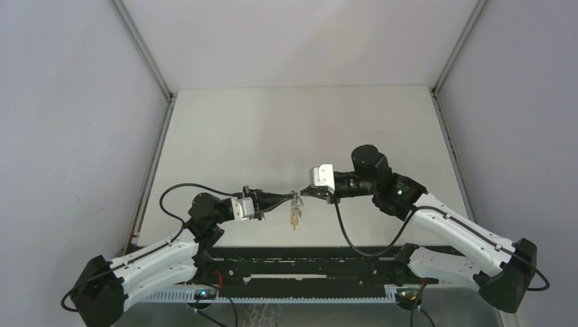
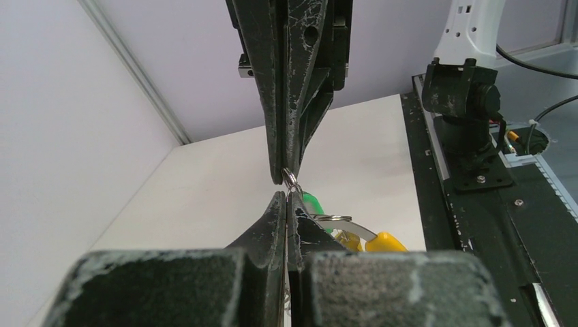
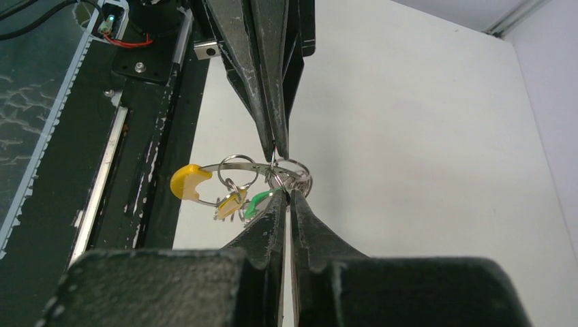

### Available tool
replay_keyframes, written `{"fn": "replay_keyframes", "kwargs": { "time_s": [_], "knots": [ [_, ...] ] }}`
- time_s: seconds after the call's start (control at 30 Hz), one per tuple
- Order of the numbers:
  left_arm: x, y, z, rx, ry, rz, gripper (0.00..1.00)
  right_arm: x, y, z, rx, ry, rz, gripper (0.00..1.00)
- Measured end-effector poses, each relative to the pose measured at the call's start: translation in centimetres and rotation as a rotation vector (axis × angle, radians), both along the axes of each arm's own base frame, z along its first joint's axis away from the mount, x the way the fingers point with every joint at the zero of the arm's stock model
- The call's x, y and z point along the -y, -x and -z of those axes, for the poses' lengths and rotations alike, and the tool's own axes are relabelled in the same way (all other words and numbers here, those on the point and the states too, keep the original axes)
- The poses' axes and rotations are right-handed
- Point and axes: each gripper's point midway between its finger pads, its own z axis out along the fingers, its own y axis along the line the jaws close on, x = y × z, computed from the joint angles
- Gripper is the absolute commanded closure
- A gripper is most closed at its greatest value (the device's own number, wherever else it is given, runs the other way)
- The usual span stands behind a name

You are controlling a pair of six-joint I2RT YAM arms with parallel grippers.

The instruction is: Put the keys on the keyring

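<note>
Above the near middle of the matte white table (image 1: 272, 129), the left gripper (image 1: 290, 198) and right gripper (image 1: 304, 196) meet tip to tip. The scuffed black fingers of both are pressed fully together. Each nips the thin grey wire of the keyring (image 3: 262, 161), which hangs clear of the table; which loop each has I cannot tell. The keys (image 3: 257, 201) dangle from it toward the table, one with a glossy green head and one with a yellow head (image 3: 230, 203), among small round split rings.
</note>
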Motion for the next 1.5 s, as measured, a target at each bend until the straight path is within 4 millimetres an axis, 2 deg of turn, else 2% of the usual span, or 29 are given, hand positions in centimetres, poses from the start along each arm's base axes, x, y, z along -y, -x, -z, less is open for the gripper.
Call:
{"fn": "replay_keyframes", "kwargs": {
  "time_s": [0.4, 0.77, 1.07, 1.23, 1.37, 1.5],
  "knots": [
    [0.0, 0.0, 0.5, -0.015, -0.017, 0.004, 1.0, -0.5, 0.2, 0.1, -0.001, 0.01, -0.01, 1.0],
    [-0.3, -1.8, 1.2, -0.076, -0.024, -0.098, 1.0, -0.4, 0.7, 0.9, 0.038, 0.055, -0.02, 1.0],
    [-0.6, -2.3, -0.5, -0.112, 0.054, -0.129, 1.0, -0.8, 0.7, 0.7, 0.107, 0.08, -0.014, 1.0],
    [-0.4, -2.4, -1.3, -0.141, 0.108, -0.116, 1.0, -1.4, 0.3, 1.3, 0.125, 0.098, -0.013, 1.0],
    [-0.2, -2.4, -1.5, -0.16, 0.131, -0.103, 1.0, -1.5, 0.2, 1.5, 0.125, 0.102, -0.014, 0.84],
    [-0.3, -2.3, -2.0, -0.147, 0.162, -0.098, 1.0, -0.9, 0.0, 0.7, 0.106, 0.078, 0.006, 0.76]
  ]
}}
